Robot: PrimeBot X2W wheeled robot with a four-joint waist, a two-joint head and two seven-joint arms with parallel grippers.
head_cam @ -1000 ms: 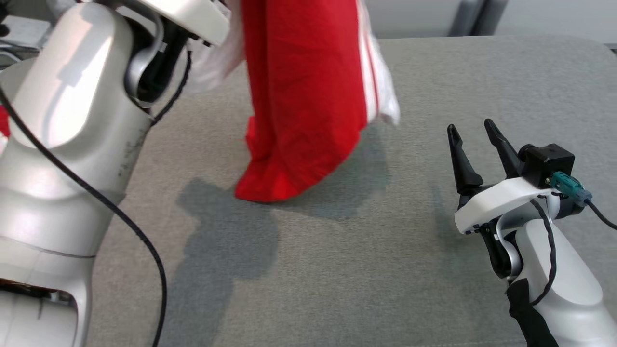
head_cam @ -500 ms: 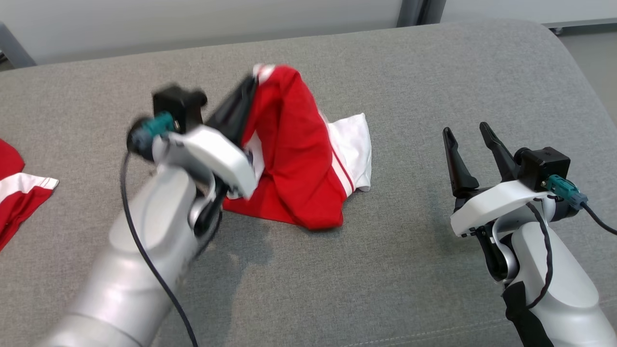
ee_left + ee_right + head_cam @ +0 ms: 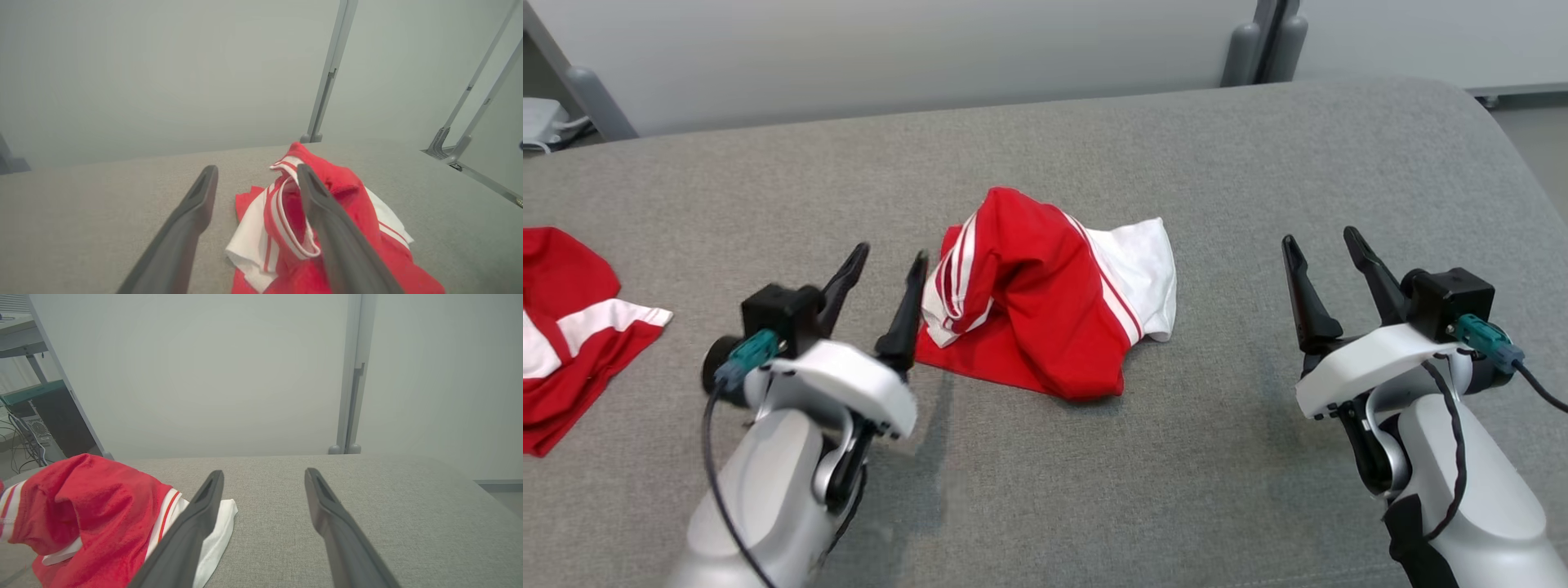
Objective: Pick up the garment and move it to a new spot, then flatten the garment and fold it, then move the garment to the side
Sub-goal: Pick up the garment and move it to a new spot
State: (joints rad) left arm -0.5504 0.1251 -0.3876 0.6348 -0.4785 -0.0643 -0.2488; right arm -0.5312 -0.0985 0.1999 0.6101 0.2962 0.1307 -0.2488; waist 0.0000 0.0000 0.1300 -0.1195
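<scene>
The garment (image 3: 1045,310) lay in a crumpled heap near the middle of the grey surface (image 3: 1176,457), humped up rather than flat; it looked like thin jersey cloth, red with white parts, so I judged it light, limp and quick to sag or bunch, not fragile, and likely to slide through a shallow pinch; the best holds seemed to be its firmer edges, namely the striped band (image 3: 956,278) on the side toward the robot's left and the white panel (image 3: 1143,269) on the far right side, one for each arm, so that it could be drawn out flat.

Bunched as it was, no true top or bottom could be made out; in the head view the heap ran longest from left to right, with a red ridge crossing it from the far side down to the near right; the striped opening faced the left claw (image 3: 890,253).

That claw stood wide open and empty, its inner finger just beside the striped edge; whether it brushed the cloth I could not tell; the right claw (image 3: 1318,235) was likewise spread wide and empty, well apart to the right; a second red-and-white cloth (image 3: 572,327) lay at the far left edge.
</scene>
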